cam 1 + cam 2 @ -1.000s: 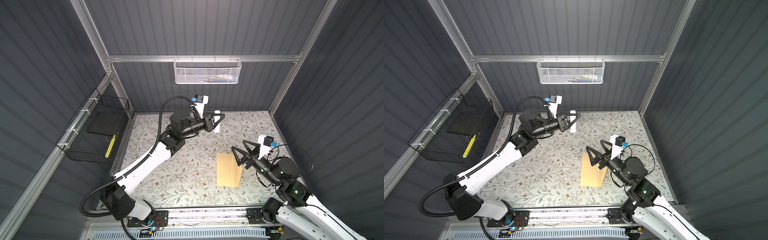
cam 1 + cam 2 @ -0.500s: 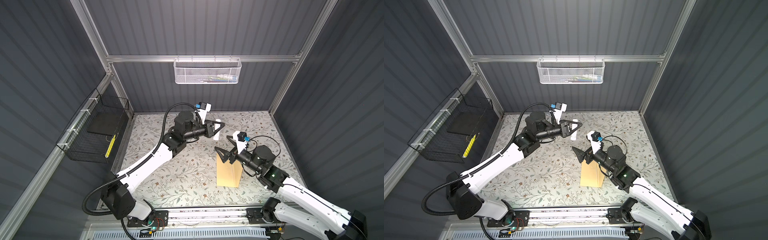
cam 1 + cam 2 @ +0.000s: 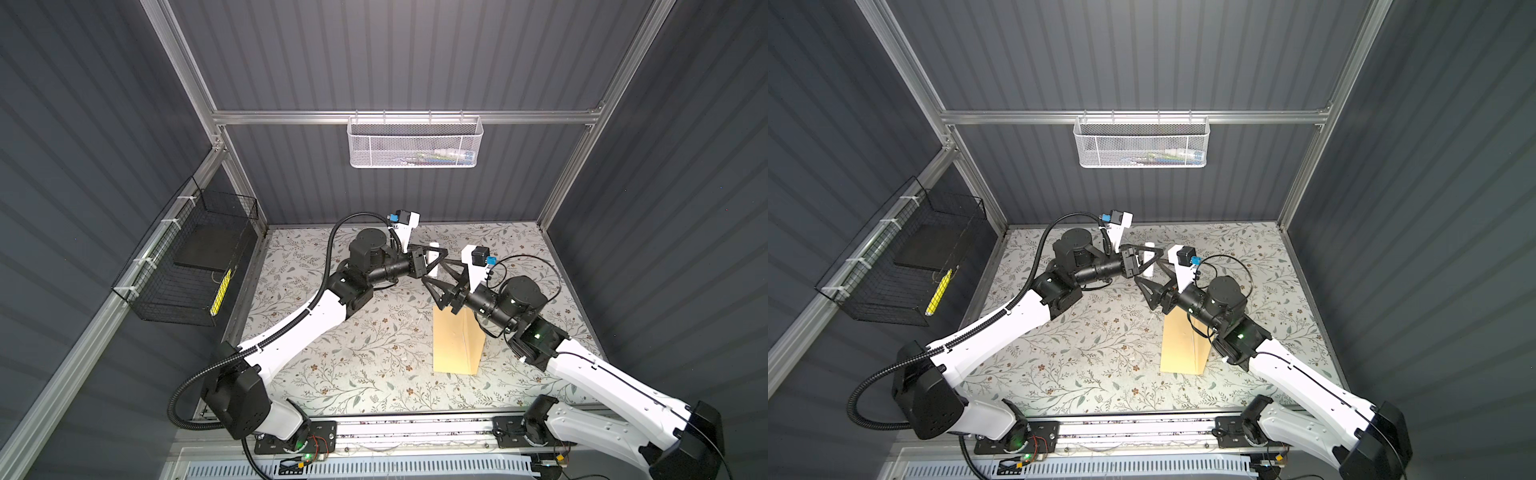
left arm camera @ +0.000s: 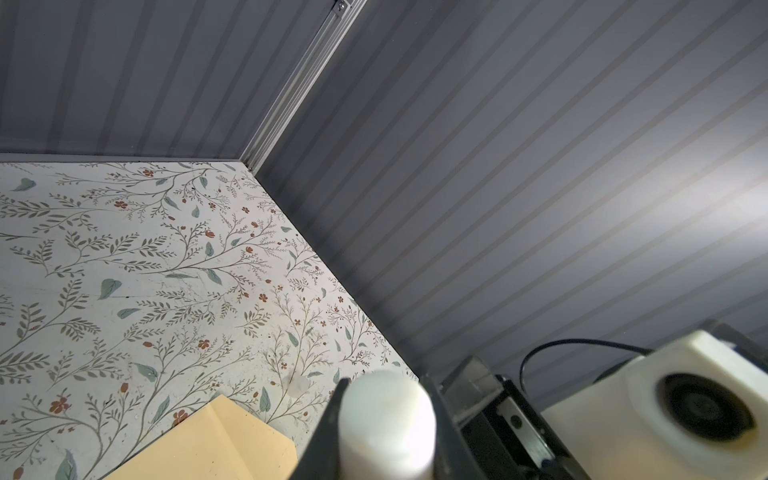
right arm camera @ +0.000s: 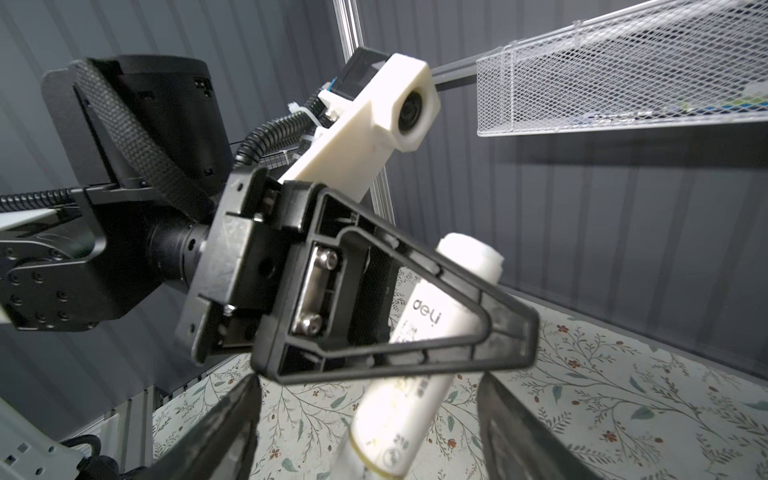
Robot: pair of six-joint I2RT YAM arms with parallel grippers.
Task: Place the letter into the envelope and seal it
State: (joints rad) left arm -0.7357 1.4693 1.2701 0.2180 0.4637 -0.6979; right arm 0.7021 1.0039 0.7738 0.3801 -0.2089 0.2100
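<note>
Moved: right pincer up to white stick, jaws spread astride it | left pincer clamps stick

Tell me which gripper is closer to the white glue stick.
Left. The left gripper clamps the glue stick mid-body; the right gripper, open, has its fingers either side of the stick's end.

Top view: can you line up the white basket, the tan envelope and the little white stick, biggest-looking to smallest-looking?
Largest: white mesh basket, though it hangs higher, nearer the camera, which may flatter it.
Next: tan envelope.
Smallest: white stick.
</note>
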